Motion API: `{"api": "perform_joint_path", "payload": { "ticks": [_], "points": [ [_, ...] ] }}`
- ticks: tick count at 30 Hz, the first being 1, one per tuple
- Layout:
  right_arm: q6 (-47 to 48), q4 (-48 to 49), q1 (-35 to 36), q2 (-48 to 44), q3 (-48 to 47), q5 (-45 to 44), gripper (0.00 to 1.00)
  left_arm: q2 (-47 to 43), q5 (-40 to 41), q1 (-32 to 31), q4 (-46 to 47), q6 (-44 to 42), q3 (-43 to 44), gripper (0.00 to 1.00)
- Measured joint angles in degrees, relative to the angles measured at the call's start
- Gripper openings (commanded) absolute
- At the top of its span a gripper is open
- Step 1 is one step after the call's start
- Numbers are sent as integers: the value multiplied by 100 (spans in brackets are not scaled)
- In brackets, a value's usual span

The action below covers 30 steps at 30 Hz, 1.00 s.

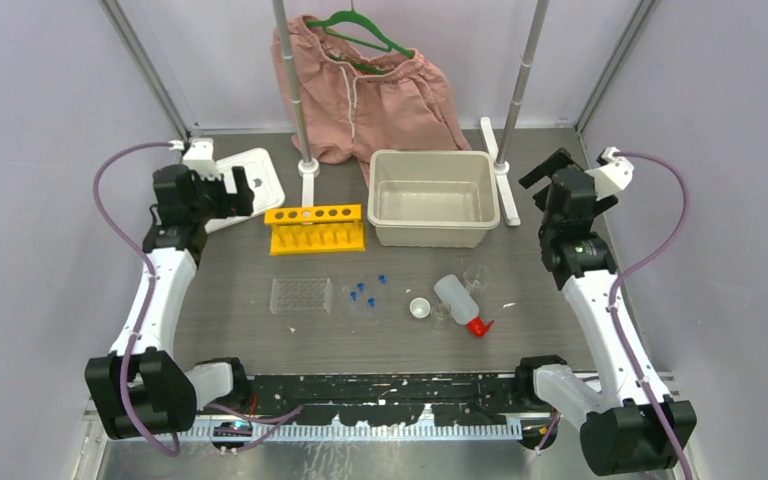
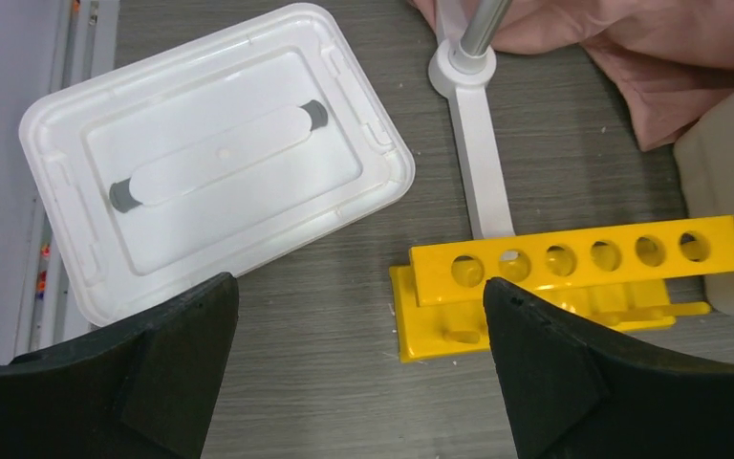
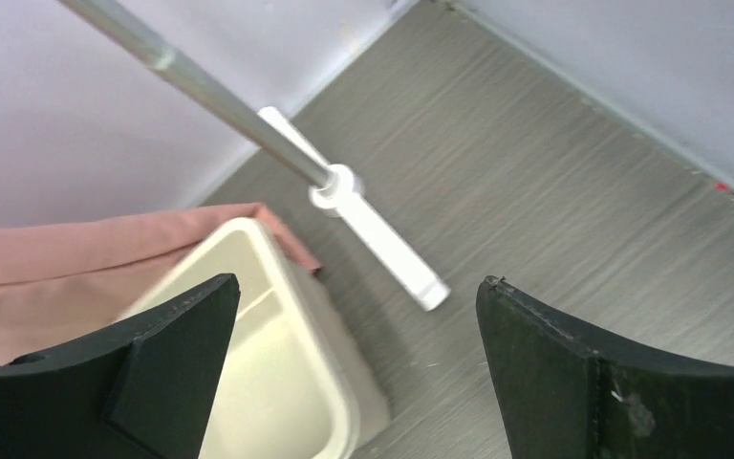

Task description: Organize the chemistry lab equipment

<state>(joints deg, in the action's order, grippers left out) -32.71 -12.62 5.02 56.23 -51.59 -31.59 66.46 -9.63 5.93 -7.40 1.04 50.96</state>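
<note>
Nearest the lens in each wrist view, black fingers are seen spread wide with nothing between them. The left gripper (image 2: 354, 287) is poised above the gap between a white lid (image 2: 220, 182) and the yellow holed tube rack (image 2: 573, 258). The right gripper (image 3: 356, 282) hovers just right of the beige bin (image 3: 268, 363). Neither arm is loaded, so sorting is judged not yet begun. The rack is stood upright just left of the bin, its 6 holes empty, presumably awaiting the small clear blue-capped tubes (image 1: 365, 293), of which 4 caps are counted lying loose mid-table. Near them are laid the clear plastic grid rack (image 1: 300, 296), small white dish (image 1: 420, 308), tiny clear beakers (image 1: 474, 275) and white red-capped squeeze bottle (image 1: 457, 298), tipped on its side. The bin is uncovered, probably as the collection point. No brand, label or legible writing is found on any item.
</note>
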Motion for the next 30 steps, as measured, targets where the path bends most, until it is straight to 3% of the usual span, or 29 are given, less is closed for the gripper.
{"api": "perform_joint_path", "payload": {
  "ticks": [5,8,15,20,24,30],
  "points": [
    [-271,-844,166,48,-796,748,94,17,-293,133,-1755,-63,1285,100],
    [-197,-1620,1191,511,-1517,621,93,111,-393,157,-2570,-184,1794,100],
    [-190,-2647,3543,2138,-2739,501,66,669,-503,289,-4172,-474,2614,98],
    [-214,-2949,4730,3458,-3239,778,56,844,-595,566,-4929,-651,2734,96],
    [-219,-2990,5184,4529,-3727,1198,51,841,-636,654,-5248,-789,2767,94],
    [-216,-2977,5241,5659,-4247,1738,50,778,-717,658,-5525,-1005,2767,91]
  ]
}}
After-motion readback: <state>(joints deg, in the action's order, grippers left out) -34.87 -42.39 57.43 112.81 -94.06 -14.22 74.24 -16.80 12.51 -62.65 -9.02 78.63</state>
